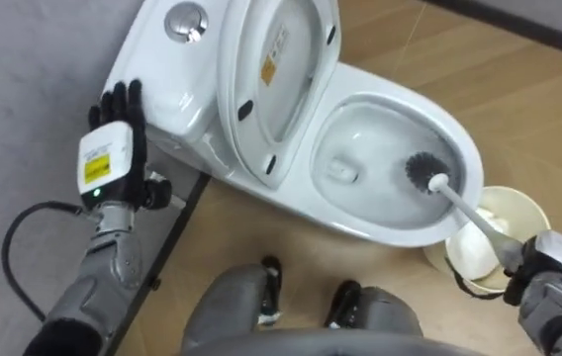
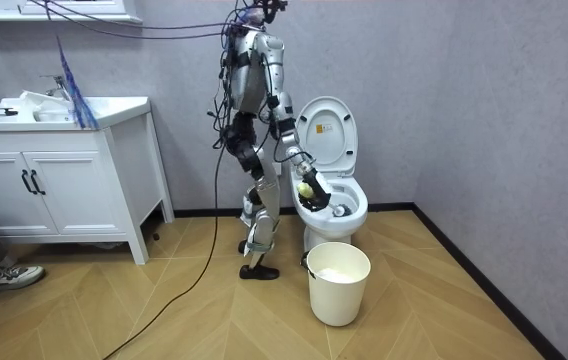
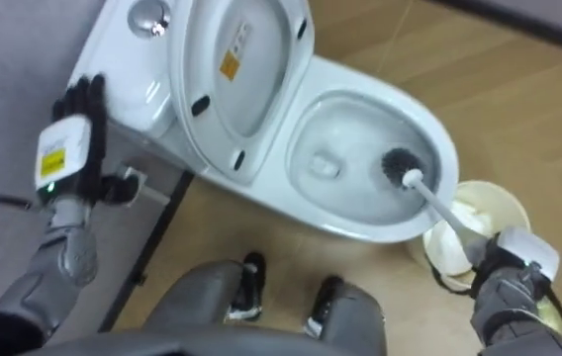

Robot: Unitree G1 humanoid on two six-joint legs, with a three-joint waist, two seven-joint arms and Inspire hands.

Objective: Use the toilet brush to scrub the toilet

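Right hand [image 1: 550, 265] fingers curled round brush [image 1: 459, 203] handle, bristle head inside toilet [image 1: 464, 148] bowl, left hand [image 1: 115, 133] fingers straight beside tank [image 1: 177, 89], bucket [image 1: 518, 203] beside bowl

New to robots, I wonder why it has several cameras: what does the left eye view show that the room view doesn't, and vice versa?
Left eye view: the brush head in the bowl, its handle in the right robot hand; the left robot hand, fingers straight, by the tank; the flush button. Room view: the robot standing beside the toilet; a cabinet at the room view's left. Both: the toilet with its lid up and the bucket next to it.
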